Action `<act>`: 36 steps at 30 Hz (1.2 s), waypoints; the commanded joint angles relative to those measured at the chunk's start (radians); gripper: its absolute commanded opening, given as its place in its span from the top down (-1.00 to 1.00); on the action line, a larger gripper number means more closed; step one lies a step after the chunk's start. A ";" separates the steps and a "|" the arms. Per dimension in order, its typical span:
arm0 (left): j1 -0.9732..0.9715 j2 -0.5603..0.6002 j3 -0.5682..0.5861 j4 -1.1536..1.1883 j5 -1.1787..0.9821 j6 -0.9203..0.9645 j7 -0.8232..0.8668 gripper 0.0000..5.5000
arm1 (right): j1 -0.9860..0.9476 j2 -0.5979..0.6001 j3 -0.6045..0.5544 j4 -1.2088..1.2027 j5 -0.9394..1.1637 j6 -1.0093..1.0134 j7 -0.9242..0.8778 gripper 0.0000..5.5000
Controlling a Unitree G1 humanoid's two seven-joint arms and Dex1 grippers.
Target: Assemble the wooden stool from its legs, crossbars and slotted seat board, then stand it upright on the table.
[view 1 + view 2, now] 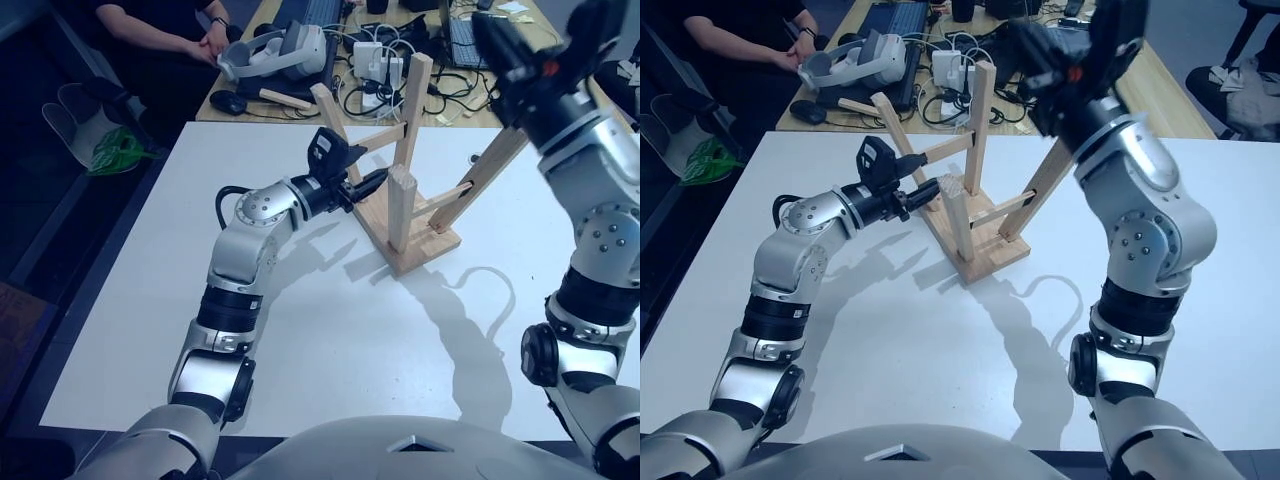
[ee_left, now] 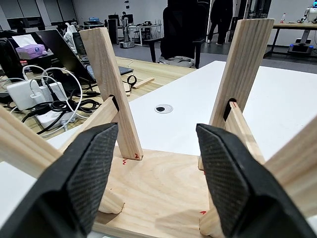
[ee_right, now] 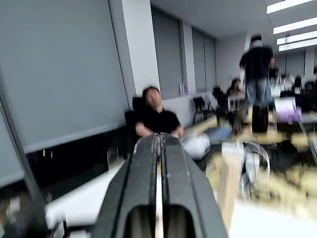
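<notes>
a: where's the left arm?
b: bent at the elbow over the white table (image 1: 330, 340), with the forearm lying low and pointing at the stool (image 1: 402, 215). the left gripper (image 1: 372, 182) sits well above the seat board (image 2: 158, 193). its two black fingers (image 2: 94, 173) are about half open and grip nothing, and their pads are finely textured.
a: and the stool?
b: upside down near the middle of the table, flat pale-wood board down. four square-cut legs (image 2: 111, 89) splay upward, with thin crossbars (image 1: 378, 138) slotted into them. the grain shows plainly, and small red marks sit on the board by the leg ends.
a: the right arm?
b: raised high, elbow bent, forearm crossing above the far right leg. the right gripper (image 3: 159, 141) is up past the stool, its dark smooth fingers pressed together along a hairline seam with nothing between them.
a: behind that?
b: a wooden desk (image 1: 240, 108) just beyond the table's far edge, carrying a white headset (image 1: 285, 52) and tangled cables (image 1: 375, 60).
</notes>
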 commanded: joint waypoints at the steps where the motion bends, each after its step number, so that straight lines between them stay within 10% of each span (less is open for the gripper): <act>1: -0.024 -0.006 0.008 0.005 0.004 -0.007 0.010 -0.06 | 0.265 -0.015 0.130 0.124 -0.085 0.176 -0.059 0.96; 10: -0.018 -0.004 0.014 0.020 0.010 -0.012 0.012 -0.06 | 0.064 0.131 0.020 0.061 -0.103 -0.168 -0.082 0.96; 17: -0.025 -0.013 0.015 0.046 0.012 -0.031 0.019 -0.06 | -0.430 -0.049 -0.206 0.212 -0.173 -0.296 -0.220 0.96; 25: -0.002 0.000 0.014 0.026 0.010 -0.027 0.014 -0.06 | 0.039 -0.045 -0.175 0.215 -0.154 0.186 -0.237 0.96; 36: 0.004 -0.012 0.018 0.026 0.002 -0.029 0.021 -0.06 | -0.288 -0.113 -0.023 0.003 -0.368 -0.267 -0.174 0.96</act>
